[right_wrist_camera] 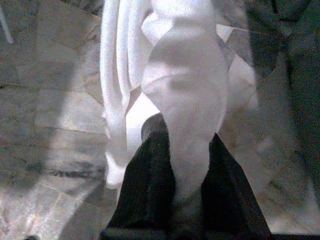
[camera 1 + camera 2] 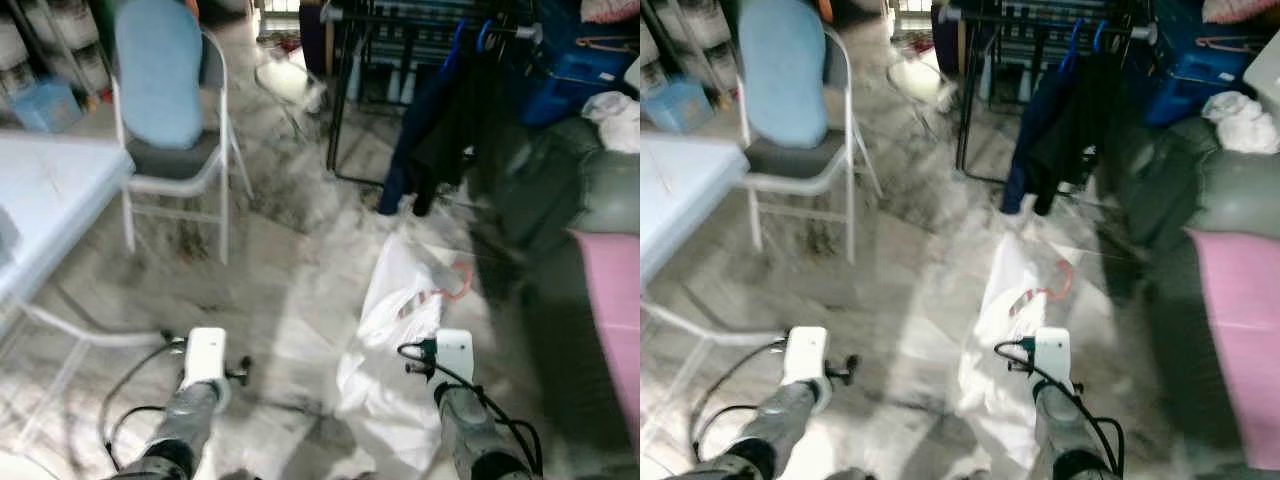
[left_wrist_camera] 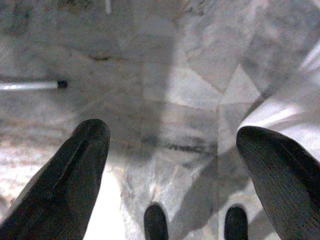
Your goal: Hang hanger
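My right gripper is pinched shut on a fold of a white garment, which hangs below centre-right of the head frame, draped over the marble floor. An orange-pink hanger shows inside the cloth near its upper edge, right of centre. My left gripper sits at lower left with its fingers spread wide and nothing between them, floor beneath. Further out, a folding chair with a blue back stands at upper left beside a pale table. A clothes rack with dark clothes hung on it fills the upper centre-right. A pink surface lies at the right edge.
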Controlling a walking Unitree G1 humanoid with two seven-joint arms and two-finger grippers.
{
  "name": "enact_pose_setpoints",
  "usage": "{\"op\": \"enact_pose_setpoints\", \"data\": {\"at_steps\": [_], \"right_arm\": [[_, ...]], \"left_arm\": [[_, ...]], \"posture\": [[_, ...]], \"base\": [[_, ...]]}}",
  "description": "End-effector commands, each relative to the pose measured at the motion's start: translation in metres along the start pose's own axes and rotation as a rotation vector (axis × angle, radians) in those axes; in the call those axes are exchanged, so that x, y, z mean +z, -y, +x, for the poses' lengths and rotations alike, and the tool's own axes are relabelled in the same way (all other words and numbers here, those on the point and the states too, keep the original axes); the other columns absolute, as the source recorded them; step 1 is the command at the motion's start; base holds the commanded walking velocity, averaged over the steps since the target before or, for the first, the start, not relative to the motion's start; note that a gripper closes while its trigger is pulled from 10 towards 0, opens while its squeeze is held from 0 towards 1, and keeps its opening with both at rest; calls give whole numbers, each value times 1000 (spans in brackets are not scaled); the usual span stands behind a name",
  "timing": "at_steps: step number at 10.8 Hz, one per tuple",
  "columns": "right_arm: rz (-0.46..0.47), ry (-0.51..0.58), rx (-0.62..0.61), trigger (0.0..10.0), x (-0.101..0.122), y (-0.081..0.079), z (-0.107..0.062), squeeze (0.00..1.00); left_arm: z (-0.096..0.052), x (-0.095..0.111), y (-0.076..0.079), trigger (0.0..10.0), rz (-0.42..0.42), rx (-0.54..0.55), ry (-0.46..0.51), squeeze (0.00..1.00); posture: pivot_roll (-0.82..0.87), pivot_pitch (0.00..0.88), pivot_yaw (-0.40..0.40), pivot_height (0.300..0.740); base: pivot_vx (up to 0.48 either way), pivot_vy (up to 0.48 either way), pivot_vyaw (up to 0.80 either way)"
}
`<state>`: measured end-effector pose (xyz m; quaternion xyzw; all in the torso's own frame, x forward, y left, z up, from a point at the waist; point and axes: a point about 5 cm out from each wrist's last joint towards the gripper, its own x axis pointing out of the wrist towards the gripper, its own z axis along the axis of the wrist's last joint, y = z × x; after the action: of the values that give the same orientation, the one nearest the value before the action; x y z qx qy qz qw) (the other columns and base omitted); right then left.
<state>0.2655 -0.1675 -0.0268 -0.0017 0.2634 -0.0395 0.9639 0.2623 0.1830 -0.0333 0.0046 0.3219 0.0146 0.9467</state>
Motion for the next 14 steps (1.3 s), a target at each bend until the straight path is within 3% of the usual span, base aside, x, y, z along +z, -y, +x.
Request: {"op": "enact_pose_setpoints", "data": {"at_steps": [1,5,8,14], "right_arm": [[-3,17,18,10000,5,-6,2,0],[-100,-28,89,10000,1,-13,2,0],[-123,-52,93,10000,-1,-9,2,0],[-115,-68,68,10000,-8,-6,-1,0]], "left_arm": [[-1,-1,-8,10000,9,44,-5,0],[-2,4,-28,10000,-14,156,9,0],[-1,9,-25,10000,-10,144,33,0],[-4,-10,-15,10000,80,82,-43,0]], "posture": [[-81,41,-42,740],[-38,0,-83,740],[-18,0,-92,740],[-51,0,-53,740]], "base": [[0,0,0],[0,0,0],[82,0,0],[94,0,0]]}}
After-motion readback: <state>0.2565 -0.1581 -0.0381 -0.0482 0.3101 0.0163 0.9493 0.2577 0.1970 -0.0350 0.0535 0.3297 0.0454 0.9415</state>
